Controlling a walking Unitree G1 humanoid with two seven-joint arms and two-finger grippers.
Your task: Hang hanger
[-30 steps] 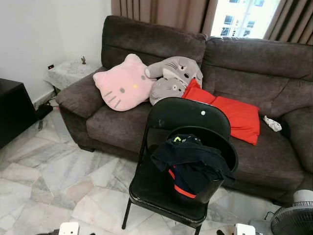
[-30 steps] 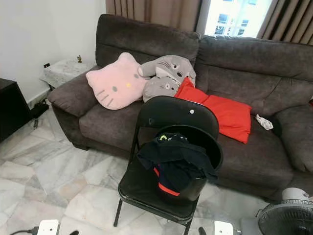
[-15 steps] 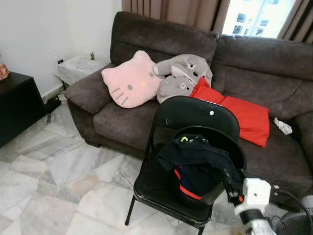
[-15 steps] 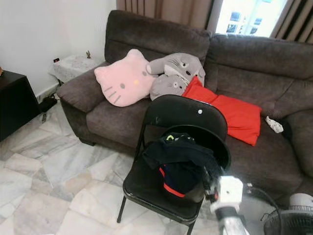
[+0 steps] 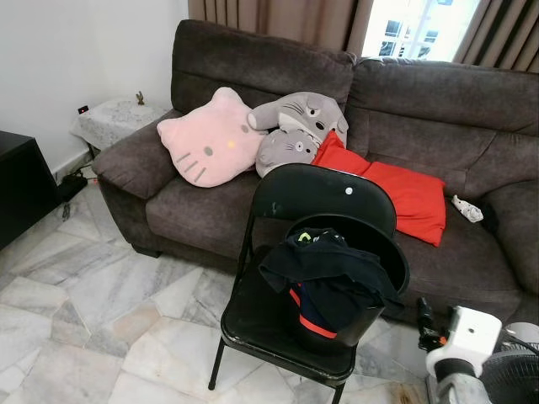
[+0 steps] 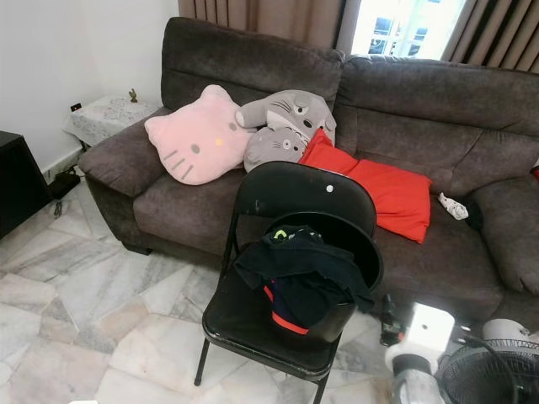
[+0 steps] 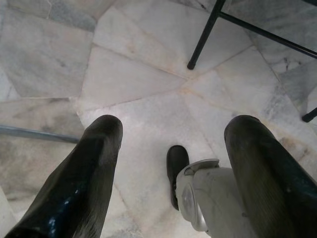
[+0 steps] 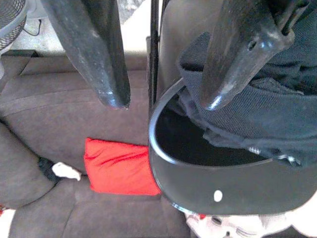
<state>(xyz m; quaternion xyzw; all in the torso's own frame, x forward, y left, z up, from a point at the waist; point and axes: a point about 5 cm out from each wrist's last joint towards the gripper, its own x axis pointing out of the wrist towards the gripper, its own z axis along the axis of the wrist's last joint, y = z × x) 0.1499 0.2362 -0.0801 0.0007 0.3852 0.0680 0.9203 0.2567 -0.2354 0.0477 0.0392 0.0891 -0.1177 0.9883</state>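
Observation:
A black folding chair (image 5: 324,195) stands in front of a dark sofa. A round black basket (image 5: 368,325) sits on its seat. Dark clothes with a red trim (image 5: 330,271) spill over the basket's rim. My right gripper (image 5: 424,318) is raised just right of the chair, at about seat height. In the right wrist view my right gripper (image 8: 166,101) is open, its fingers (image 8: 101,59) pointing at the basket rim (image 8: 161,148) and the clothes (image 8: 267,114). My left gripper (image 7: 173,124) hangs open over the marble floor, near a chair leg (image 7: 203,37).
The brown sofa (image 5: 210,210) carries a pink cat cushion (image 5: 206,143), grey plush toys (image 5: 295,126) and a red cushion (image 5: 408,198). A fan (image 5: 505,380) stands at the bottom right. A black cabinet (image 5: 17,189) and a cloth-covered side table (image 5: 114,122) are at the left.
My right arm has come up from the bottom edge into view beside the chair's right side. The camera swayed meanwhile; the chair and basket have stayed put.

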